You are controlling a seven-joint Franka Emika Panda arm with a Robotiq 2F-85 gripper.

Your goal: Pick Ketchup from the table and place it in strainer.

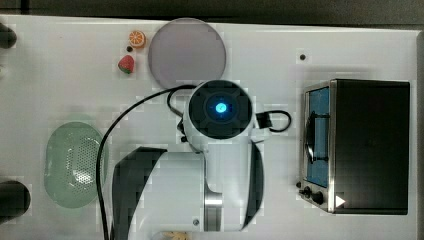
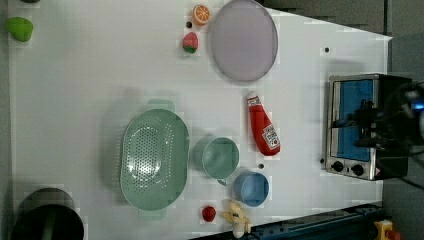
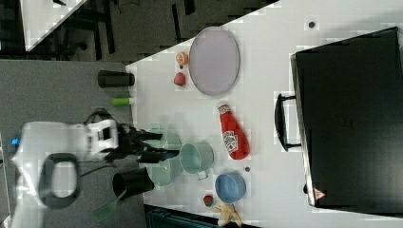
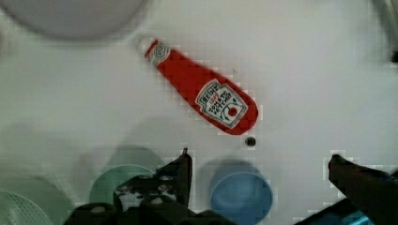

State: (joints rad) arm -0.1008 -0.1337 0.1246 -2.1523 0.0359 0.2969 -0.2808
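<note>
The Ketchup [image 2: 263,127] lies on its side on the white table, white cap toward the grey plate [image 2: 243,40]; the same red bottle [image 4: 206,91] shows label up in the wrist view, and the Ketchup [image 3: 233,133] is clear in the right view. The mint-green strainer [image 2: 155,160] stands empty beside the cups; the strainer [image 1: 75,165] sits at the top view's left. My gripper [image 4: 260,164] hangs open well above the table with nothing between its dark fingers [image 4: 180,171]. In the right view the gripper [image 3: 159,146] overlaps the strainer.
A green cup [image 2: 220,157] and a blue cup [image 2: 251,188] stand between strainer and bottle. A toaster oven [image 1: 360,145] fills the top view's right. An orange slice [image 2: 201,14], strawberries [image 2: 190,42] and a banana toy [image 2: 236,216] lie around.
</note>
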